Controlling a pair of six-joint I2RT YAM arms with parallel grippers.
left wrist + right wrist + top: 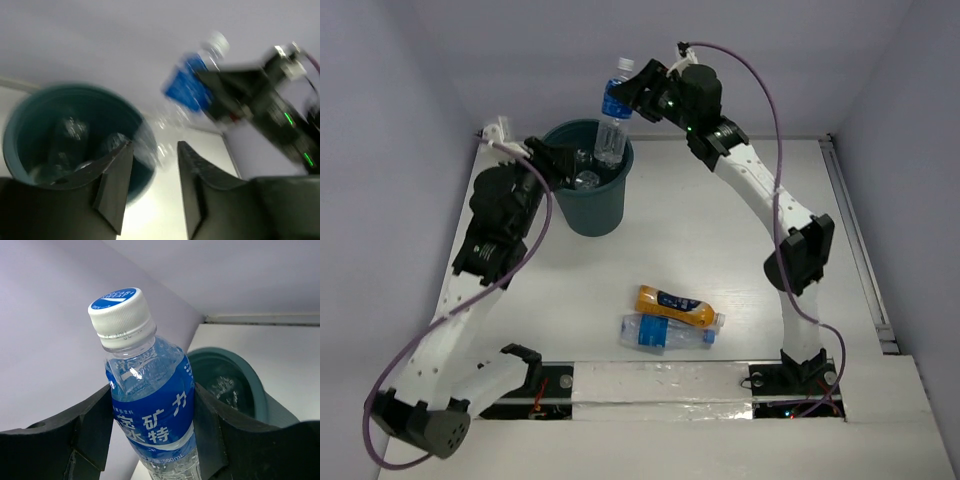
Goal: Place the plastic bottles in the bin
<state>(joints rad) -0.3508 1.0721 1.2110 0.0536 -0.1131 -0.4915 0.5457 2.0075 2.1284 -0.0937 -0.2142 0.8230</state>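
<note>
Teal bin (590, 208) is seen upright on the table (740, 220), toward its far side. Clear bottles (587, 178) are already seen inside it; exact count cannot be told.

A blue-labelled bottle (613, 112) is held above the bin by the right gripper (626, 98). It is clamped from both sides at the label band, just below the neck. White cap is up, body slightly tilted, and the lower end hangs over the bin's opening near the far-right part of the rim. Whether the base is touching the rim cannot be told.

Right wrist view: the bottle (152, 415) is pinched between the two dark fingers (95, 425), and the bin's rim (252, 385) is seen below and behind it, with clear plastic (225, 387) inside.

The left gripper (548, 158) is placed at the bin's left rim — jaws parted, nothing held. Left wrist view is blurred: the left gripper (155, 155) is spread, the bin (20, 125) is seen beyond its left finger, and the held bottle (187, 85) is seen above the bin's right edge.

Two bottles are left on the table, well apart from the bin, on its near-right side. An orange bottle (675, 305) with a dark label is lying on its side. A clear blue-labelled bottle (665, 333) is lying just beside it, farther from the bin — contact between the two cannot be confirmed.
</note>
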